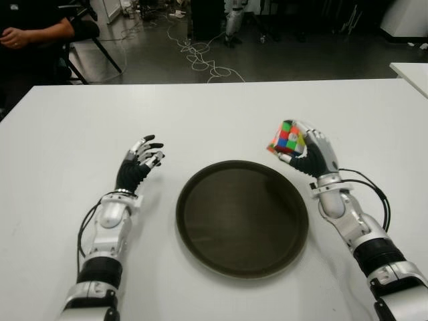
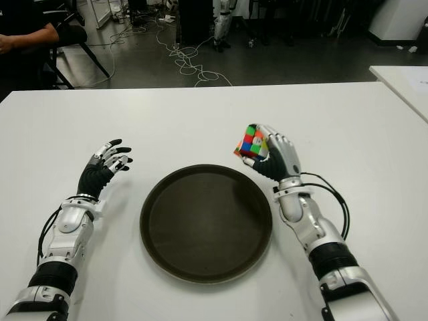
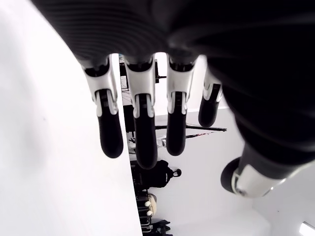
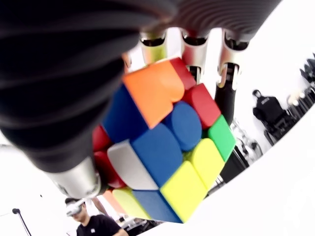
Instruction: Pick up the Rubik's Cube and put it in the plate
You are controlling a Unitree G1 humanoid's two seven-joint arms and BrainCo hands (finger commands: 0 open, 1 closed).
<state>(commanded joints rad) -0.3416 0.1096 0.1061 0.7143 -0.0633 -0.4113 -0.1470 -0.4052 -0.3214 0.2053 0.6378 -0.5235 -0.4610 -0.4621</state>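
My right hand is shut on the Rubik's Cube, lifted clear of the white table just beyond the far right rim of the plate. The right wrist view shows the cube up close, gripped between fingers and thumb. The plate is a round dark tray with nothing in it, at the middle of the table. My left hand hovers to the left of the plate, its fingers spread and holding nothing.
A person in dark clothes sits at the far left corner beyond the table. Cables lie on the floor behind. Another white table edge shows at the far right.
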